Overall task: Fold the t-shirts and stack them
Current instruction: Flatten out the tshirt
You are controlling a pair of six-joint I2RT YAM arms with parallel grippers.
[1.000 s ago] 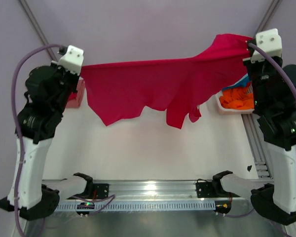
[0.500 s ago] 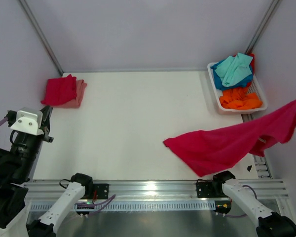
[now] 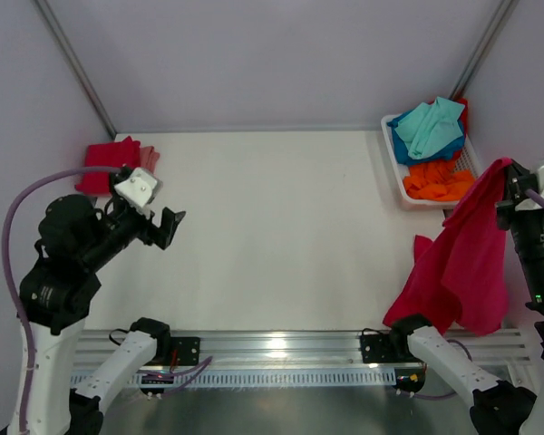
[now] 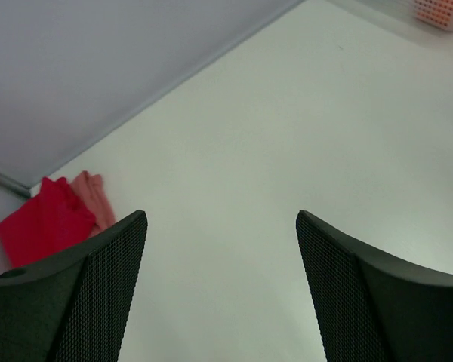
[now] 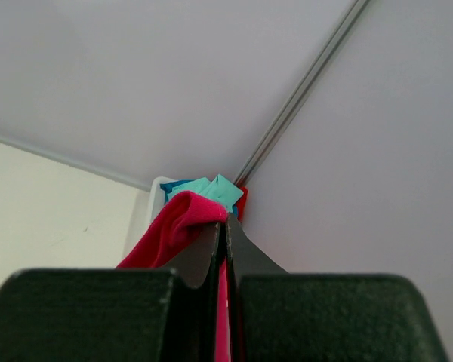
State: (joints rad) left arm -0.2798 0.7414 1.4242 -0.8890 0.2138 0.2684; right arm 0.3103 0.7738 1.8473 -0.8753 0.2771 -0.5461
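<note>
Since the previous views, the crimson t-shirt [image 3: 467, 263] has gone from a long sheet spread low over the near right of the tabletop [image 3: 281, 217] to a bunched, vertical drape at the right edge. I also note that the left arm [image 3: 72, 245] has swung back in over the left side of the tabletop.

1. Left jaws: spread wide and empty. The left wrist view shows only bare tabletop between the two fingers [image 4: 98, 294].
2. Right jaws: closed on a fold of the crimson t-shirt. The right wrist view shows the cloth pinched between the fingers, with a loop standing above them.
3. Crimson t-shirt: it hangs from the right jaws, and its lower end lies over the near right corner by the right arm's base. I cannot tell whether it touches the tabletop.
4. Far left corner: a folded crimson t-shirt [image 4: 45, 222] rests on a salmon pink t-shirt [image 4: 94, 204].
5. Far right corner: the white basket [image 3: 435, 203] holds a teal t-shirt [image 3: 431, 125], a blue t-shirt [image 3: 403, 145] and an orange t-shirt [image 3: 440, 181].
</note>
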